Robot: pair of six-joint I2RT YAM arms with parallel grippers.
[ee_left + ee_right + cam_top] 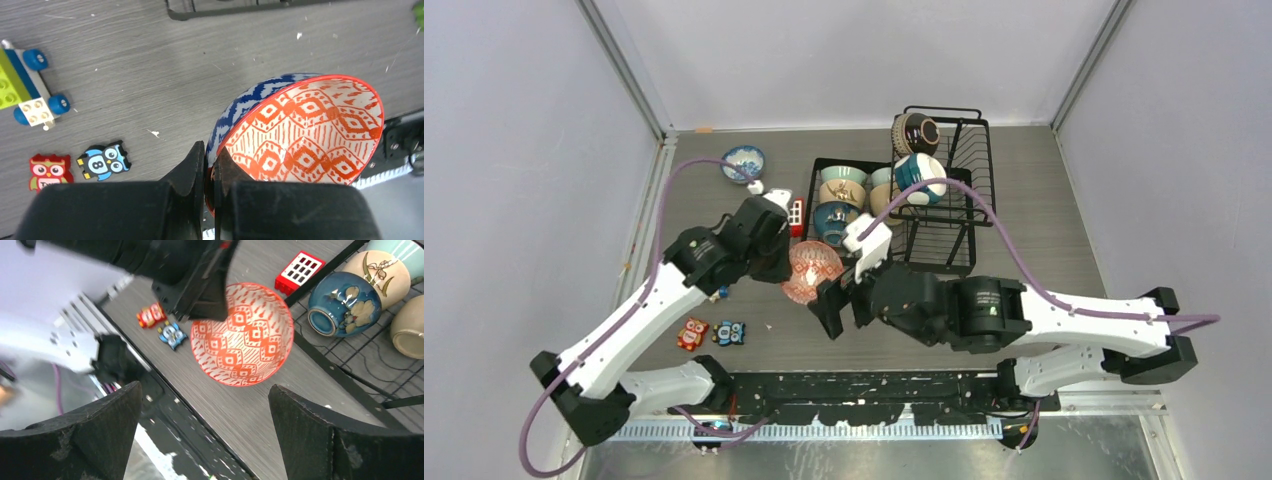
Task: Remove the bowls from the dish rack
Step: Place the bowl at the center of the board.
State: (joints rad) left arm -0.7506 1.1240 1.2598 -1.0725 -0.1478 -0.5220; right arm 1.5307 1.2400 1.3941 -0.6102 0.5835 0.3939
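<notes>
My left gripper (211, 150) is shut on the rim of the red patterned bowl (310, 130), which is tilted, in front of the dish rack (944, 215). In the top view the bowl (811, 272) is between my two grippers. My right gripper (204, 386) is open and empty, just near of the bowl (242, 335). The rack tray holds a pale green bowl (843, 176), a tan bowl (842, 194) and a dark blue bowl (833, 218). A brown bowl (915, 133) and a teal-and-white bowl (920, 178) sit at the basket. A blue-and-white bowl (744, 163) stands on the table at the far left.
A red block with white squares (797, 215) lies by the rack's left edge. Two toy owls (692, 333) (729, 332) lie near the table's front edge. A toy brick car (30, 85) is to the left in the left wrist view.
</notes>
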